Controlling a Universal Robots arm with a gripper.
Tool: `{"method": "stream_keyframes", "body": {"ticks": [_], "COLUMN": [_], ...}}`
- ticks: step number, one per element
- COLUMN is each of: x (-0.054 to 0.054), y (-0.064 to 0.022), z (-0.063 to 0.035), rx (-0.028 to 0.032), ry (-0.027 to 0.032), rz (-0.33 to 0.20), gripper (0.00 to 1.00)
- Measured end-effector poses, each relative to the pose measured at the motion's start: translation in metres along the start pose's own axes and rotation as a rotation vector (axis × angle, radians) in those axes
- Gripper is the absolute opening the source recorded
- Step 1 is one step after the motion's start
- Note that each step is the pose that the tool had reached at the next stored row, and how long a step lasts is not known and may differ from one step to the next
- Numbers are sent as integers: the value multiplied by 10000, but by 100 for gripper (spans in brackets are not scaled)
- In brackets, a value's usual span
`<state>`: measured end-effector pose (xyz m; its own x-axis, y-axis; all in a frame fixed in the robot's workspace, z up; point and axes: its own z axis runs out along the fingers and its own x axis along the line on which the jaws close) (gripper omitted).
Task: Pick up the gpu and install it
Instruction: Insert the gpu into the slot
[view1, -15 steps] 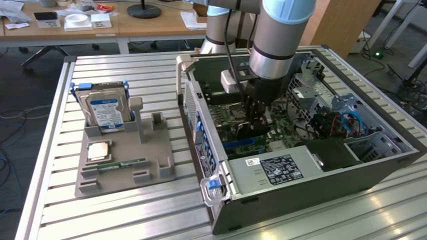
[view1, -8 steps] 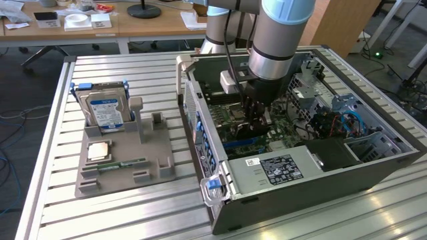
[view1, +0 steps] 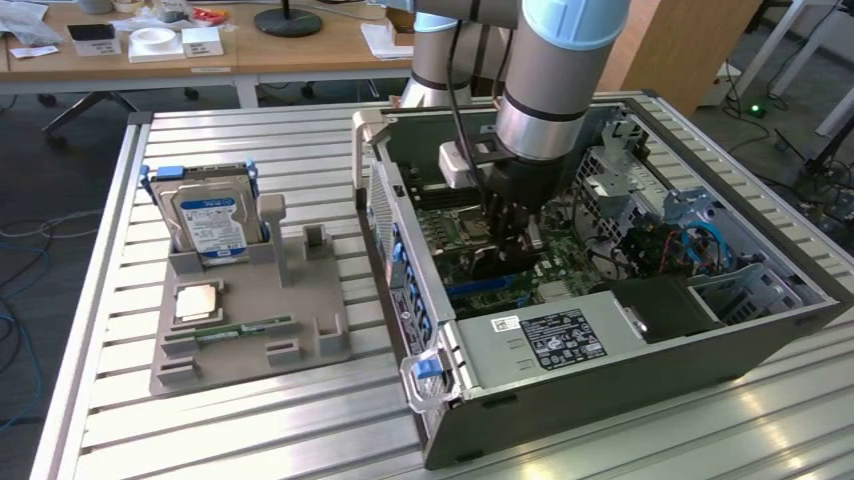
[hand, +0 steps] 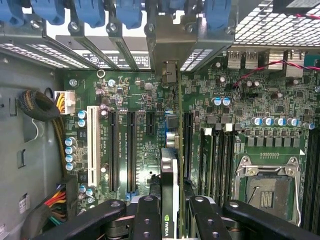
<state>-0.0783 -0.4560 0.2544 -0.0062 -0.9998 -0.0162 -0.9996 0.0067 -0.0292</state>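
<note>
1. Where it is gripped edge-on, the gpu (hand: 169, 185) is seen inside the open computer case (view1: 641, 360), held upright over the green motherboard (hand: 130, 90) with its small green logo turned toward the wrist camera.
2. The gripper (hand: 172, 220) is closed on the gpu: the black fingers (hand: 146, 220) are pressed against the card's two faces, one on each side.
3. The picking-up is judged to be done, and the installing step is in hand, the card being placed among the long black expansion slots (hand: 131, 150). Whether its lower edge touches a slot cannot be told, since that edge is hidden by the card itself.
4. For seating, the contact edge must be kept parallel to its slot and the end bracket lined up with the rear openings under the blue retainers (hand: 90, 12). A straight, firm press without tilt is called for.
5. On the exterior view's left, well apart from the case, a grey holder (view1: 254, 350) is set on the slatted metal table (view1: 267, 430). A hard drive (view1: 214, 220) is stood upright in it, and a RAM stick (view1: 247, 327) is held on its long edge.
6. Behind the table, wooden desks (view1: 307, 50) with papers are seen.
</note>
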Motion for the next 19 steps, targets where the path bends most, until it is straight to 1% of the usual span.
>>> {"method": "stream_keyframes", "body": {"ticks": [19], "x": [1], "y": [34], "z": [0], "rx": [0], "ry": [0], "rz": [-1], "gripper": [27]}}
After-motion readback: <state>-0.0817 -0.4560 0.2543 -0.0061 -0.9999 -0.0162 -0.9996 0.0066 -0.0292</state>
